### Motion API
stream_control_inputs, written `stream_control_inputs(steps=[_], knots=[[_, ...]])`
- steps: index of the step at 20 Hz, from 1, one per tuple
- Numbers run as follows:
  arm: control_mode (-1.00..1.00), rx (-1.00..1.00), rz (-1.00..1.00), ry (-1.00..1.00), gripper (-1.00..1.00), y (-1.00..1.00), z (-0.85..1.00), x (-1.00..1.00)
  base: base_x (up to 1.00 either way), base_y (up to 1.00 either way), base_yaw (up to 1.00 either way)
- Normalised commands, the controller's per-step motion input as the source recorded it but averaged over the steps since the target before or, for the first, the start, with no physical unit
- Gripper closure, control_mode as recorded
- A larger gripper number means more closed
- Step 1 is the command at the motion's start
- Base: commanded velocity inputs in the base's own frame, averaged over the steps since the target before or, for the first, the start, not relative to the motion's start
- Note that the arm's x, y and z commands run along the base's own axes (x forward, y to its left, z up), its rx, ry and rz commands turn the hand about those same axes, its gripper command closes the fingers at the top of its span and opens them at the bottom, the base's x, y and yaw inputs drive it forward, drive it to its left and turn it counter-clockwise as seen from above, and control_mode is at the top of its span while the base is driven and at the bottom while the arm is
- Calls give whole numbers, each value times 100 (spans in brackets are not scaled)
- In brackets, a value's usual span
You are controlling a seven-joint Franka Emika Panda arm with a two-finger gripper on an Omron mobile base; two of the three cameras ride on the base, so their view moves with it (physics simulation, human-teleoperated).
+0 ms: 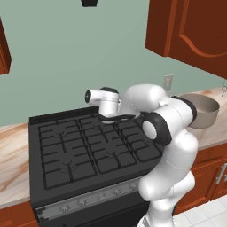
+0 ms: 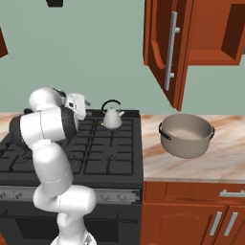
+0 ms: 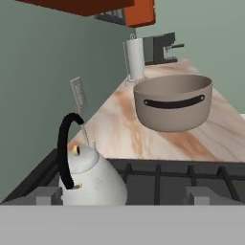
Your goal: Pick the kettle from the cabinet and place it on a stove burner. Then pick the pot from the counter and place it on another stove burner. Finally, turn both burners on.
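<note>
On the stove (image 2: 95, 153), kettle (image 2: 112, 117) already parked at the back right burner; the pot (image 2: 186, 135) waits on the surface (image 2: 225, 158) at three o'clock. Claw wide, empty. Pot and knobs left.

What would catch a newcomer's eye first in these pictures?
The big white robot arm bent over the black stove. Next, the small silvery kettle standing on a back right burner, and the wide grey pot on the marble counter to the stove's right, under the open cabinet door.
</note>
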Motion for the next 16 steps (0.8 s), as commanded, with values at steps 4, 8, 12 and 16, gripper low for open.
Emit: stream_control_inputs(steps=[4,8,12,16], knots=[[-100,2,0,-10,-100,0,19,-36,0,0,0],[-100,0,0,-7,-100,0,20,-42,0,0,0],[-100,3,0,-2,-100,-1,22,-44,0,0,0],[-100,2,0,0,-100,-8,23,-35,0,0,0]])
